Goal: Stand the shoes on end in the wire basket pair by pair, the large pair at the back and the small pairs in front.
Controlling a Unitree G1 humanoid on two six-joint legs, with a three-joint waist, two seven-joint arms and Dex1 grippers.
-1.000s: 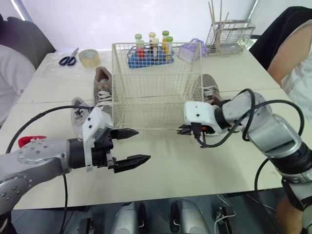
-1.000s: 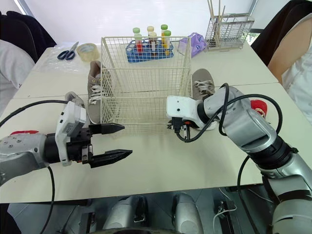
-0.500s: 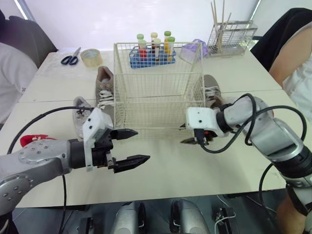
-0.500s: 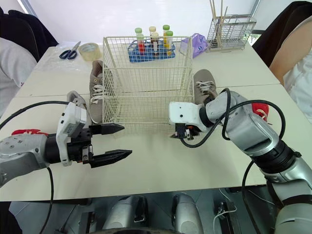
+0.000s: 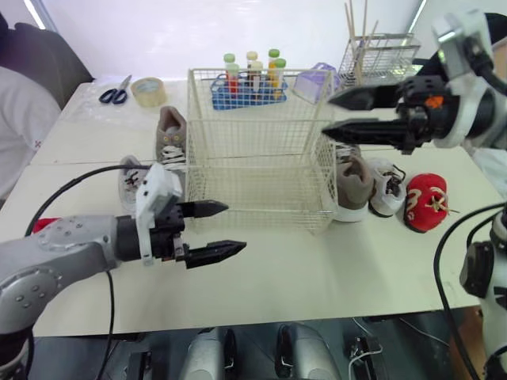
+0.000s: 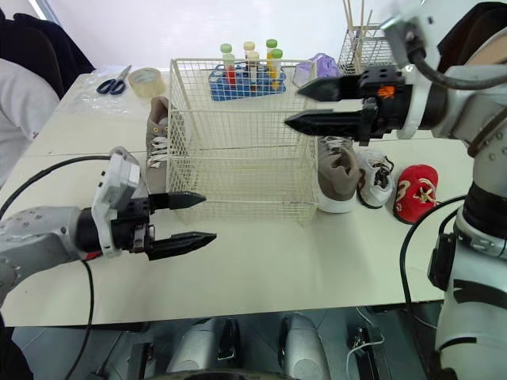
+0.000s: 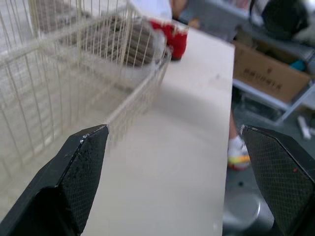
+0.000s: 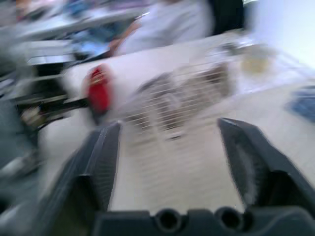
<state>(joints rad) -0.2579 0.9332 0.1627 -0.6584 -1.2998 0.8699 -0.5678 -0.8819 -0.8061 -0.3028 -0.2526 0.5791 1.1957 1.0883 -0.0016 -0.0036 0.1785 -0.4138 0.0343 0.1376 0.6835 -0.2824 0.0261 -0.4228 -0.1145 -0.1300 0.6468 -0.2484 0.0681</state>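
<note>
Status: wire basket (image 5: pixel 253 186) sits mid-table, empty, no shoe in it yet.

Left gripper (image 5: pixel 234 228) hangs low over the table, just off the basket's front-left corner, fingers spread wide, nothing in them. Right gripper (image 5: pixel 326 113) is up high beside the basket's right rim, also gaping and empty.

Shoes are split across both sides of the basket:
- Right side: large taupe sneaker (image 5: pixel 351 184) touching the basket wall, small white sneaker (image 5: pixel 387 184) just beside it, small red shoe (image 5: pixel 426 200) outermost.
- Left side: the other taupe sneaker (image 5: pixel 169 136) against the wall, a small white sneaker (image 5: pixel 129 180) nearer my left arm.

I can't pick out the second red shoe for certain.

My read on handling: these are light, with soft fabric uppers over a stiffer rubber sole. Pinching the upper alone would let it fold and swing. I'd take the taupe one across the heel, one finger inside the collar and one on the heel counter, so it hangs toe-down, ready to stand on end. The loose laces could snag on the wire. The basket looks light too, so a bump on the rim would likely skate it across the table.

The large pair goes at the back first. A lone shoe on end will probably tip unless it leans on the back wall.
</note>
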